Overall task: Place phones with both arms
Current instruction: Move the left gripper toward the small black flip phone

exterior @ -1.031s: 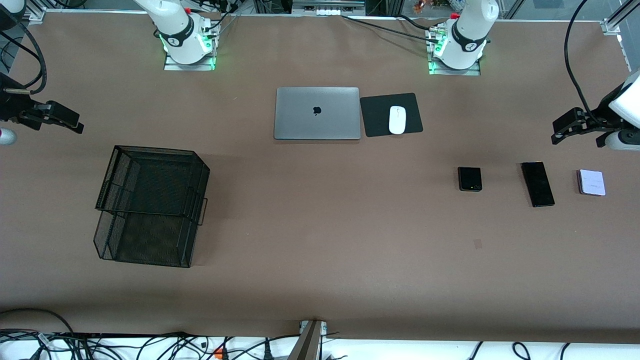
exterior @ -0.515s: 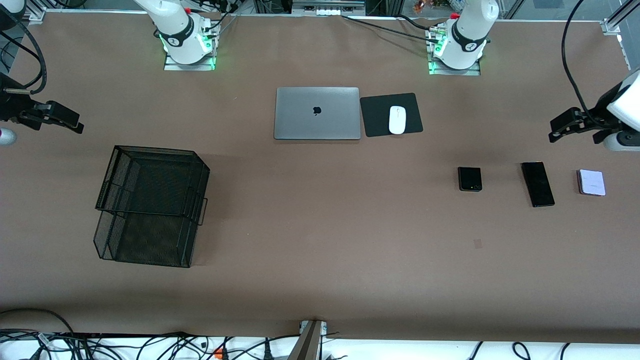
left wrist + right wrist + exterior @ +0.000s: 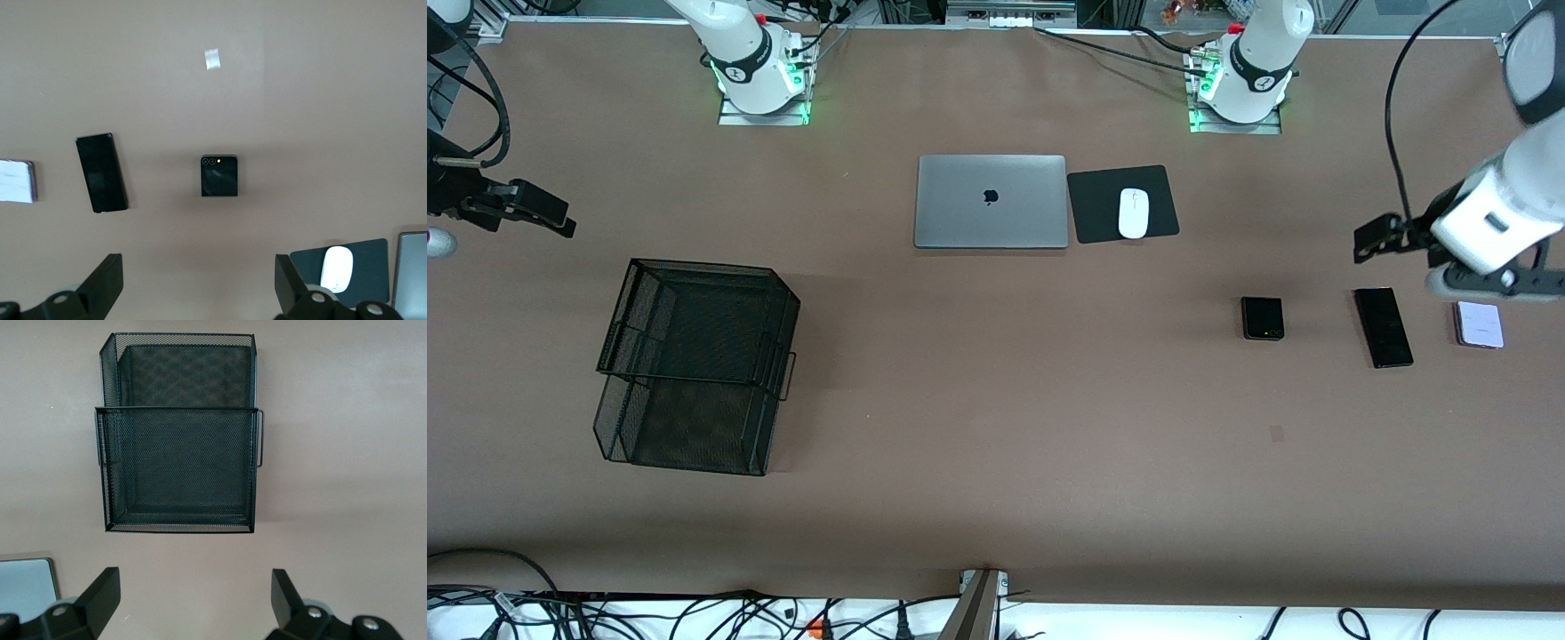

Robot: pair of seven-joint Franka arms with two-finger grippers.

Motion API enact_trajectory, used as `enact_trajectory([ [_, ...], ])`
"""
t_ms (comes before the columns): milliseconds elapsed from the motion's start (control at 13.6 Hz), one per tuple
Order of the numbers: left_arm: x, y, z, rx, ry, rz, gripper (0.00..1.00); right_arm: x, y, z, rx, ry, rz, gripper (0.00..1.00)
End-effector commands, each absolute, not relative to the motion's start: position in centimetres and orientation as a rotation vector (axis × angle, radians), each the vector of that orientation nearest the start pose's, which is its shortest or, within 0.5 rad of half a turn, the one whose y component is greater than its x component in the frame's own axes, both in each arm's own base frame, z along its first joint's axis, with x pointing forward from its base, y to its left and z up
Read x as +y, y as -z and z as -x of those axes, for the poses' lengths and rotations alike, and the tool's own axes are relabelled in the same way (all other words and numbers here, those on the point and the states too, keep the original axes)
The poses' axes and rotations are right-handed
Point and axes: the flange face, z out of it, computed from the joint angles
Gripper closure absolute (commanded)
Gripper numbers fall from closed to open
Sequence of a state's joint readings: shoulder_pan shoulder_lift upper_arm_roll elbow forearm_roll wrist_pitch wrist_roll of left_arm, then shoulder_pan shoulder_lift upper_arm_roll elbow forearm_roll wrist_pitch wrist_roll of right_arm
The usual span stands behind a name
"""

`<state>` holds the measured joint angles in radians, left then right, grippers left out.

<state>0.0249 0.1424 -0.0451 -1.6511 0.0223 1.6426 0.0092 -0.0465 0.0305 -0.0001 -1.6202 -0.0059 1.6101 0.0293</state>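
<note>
From my station I see the left pincer [image 3: 1371, 240] up in the air at the left arm's end of the counter [image 3: 996, 427], its fingers [image 3: 103, 287] spread wide with nothing between them. It hangs over bare counter just beside the slab phone [image 3: 1383, 327], which lies flat a little nearer the front camera than the spot under the pincer. The black flip phone [image 3: 1263, 318] lies flat toward the middle of the counter from that pincer, and the lavender flip phone [image 3: 1479, 324] lies out toward the counter's end, just clear of the left arm's wrist in the front view. The three phones sit in a row, apart from one another. In the left wrist view the black flip phone [image 3: 219, 176] is centred between the open fingers, with the slab phone [image 3: 101, 173] to one side and the lavender one [image 3: 16, 181] at the edge of the frame; the mouse [image 3: 336, 268] on its dark pad [image 3: 370, 267] shows by one fingertip. The right pincer [image 3: 543, 213] waits up at the right arm's end of the counter, also wide open and empty. Under its wrist camera sits the mesh basket [image 3: 177, 433], squarely between its fingers [image 3: 100, 597], with a corner of the laptop [image 3: 25, 579] at the frame's edge. In the front view the basket [image 3: 694, 364] is nearer the front camera than the right pincer's spot, well apart from all three phones.
</note>
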Motion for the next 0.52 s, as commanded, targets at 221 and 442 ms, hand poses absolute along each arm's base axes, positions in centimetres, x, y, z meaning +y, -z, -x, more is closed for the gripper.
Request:
enact_trajectory([
  [221,1.6,-35.9,-62.1,0.026,-0.347,3.109,0.00,-2.6,-59.4,-56.2,0.135,-0.043,3.130,0.00],
  [442,0.9,-28.6,-58.3,0.053,-0.259,3.120,0.00,-2.6,-59.4,-56.2,0.135,-0.043,3.130,0.00],
])
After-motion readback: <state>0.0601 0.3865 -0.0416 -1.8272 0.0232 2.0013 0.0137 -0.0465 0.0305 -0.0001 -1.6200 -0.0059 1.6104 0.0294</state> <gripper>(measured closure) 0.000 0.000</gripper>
